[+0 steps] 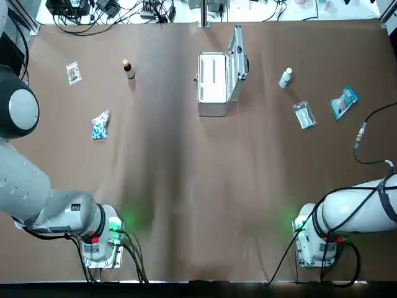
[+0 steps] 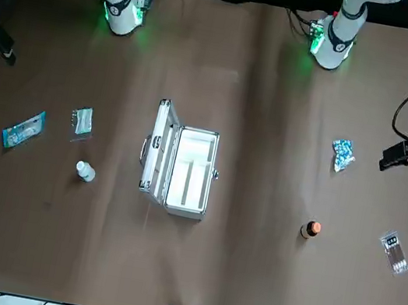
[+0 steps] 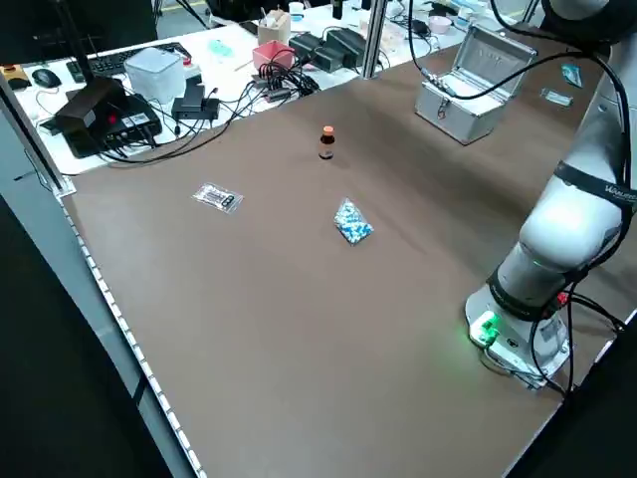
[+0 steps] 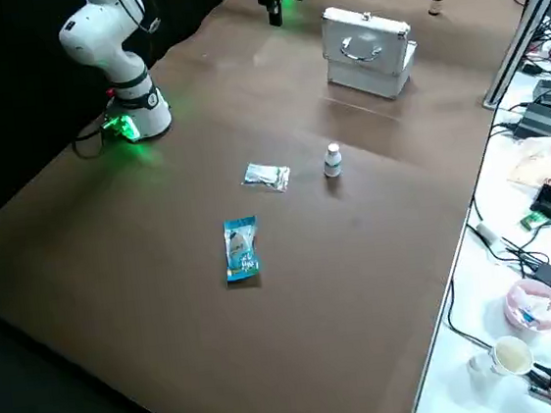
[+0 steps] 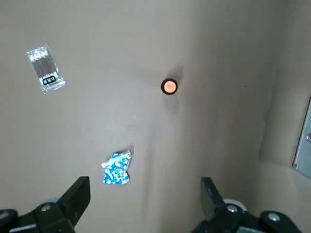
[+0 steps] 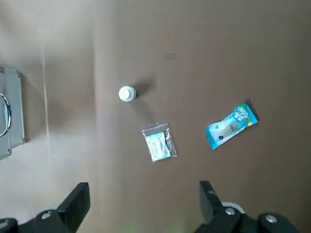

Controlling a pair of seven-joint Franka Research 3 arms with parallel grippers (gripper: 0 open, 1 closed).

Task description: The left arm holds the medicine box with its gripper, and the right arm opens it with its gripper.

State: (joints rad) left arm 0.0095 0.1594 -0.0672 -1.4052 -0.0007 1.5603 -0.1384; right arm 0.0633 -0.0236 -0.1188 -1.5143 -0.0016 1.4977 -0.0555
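Both the left end effector [image 5: 143, 187] and right end effector [image 6: 142, 187] are hanging spread, empty; the open medicine box [image 1: 214, 81], seemingly stiff, slick metal, is inviting a side-wall grip.

The left gripper [image 5: 144, 194] hung over the brown table [image 5: 218, 58], fingers spread wide. On the table lay a blue-and-white packet [image 5: 116, 168] near the fingers, an orange-capped bottle [image 5: 169, 86], a clear packet [image 5: 44, 69] well apart, and the edge of the metal box [image 5: 303, 141].
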